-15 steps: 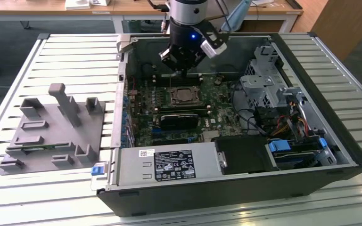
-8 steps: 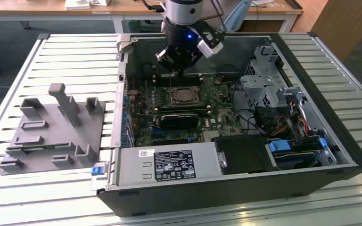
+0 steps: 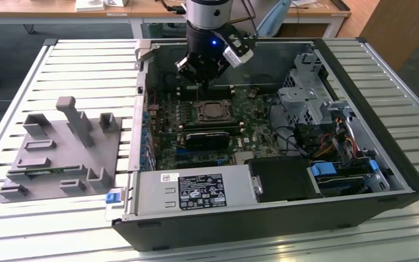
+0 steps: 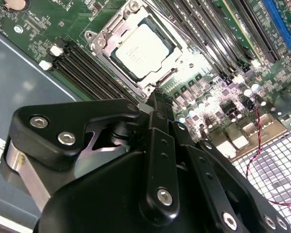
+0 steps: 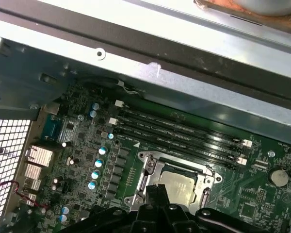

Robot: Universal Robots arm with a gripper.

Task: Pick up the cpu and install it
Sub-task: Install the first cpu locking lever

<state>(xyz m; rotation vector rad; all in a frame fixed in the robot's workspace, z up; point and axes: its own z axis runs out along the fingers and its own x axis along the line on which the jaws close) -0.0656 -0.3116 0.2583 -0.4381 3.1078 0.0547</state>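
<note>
Second wrist view: silver-grey cpu (image 4: 143, 48) socketed.

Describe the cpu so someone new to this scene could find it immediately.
Start at the open black computer case lying on the slatted table, and find the green motherboard inside. The cpu sits in the metal-framed socket beside the long black memory slots: a flat square chip, its pale silver top the only plain shiny face there.

Lab: open computer case (image 3: 268, 218) on slatted workbench (image 3: 85, 60), desks (image 3: 144, 10) behind.
</note>
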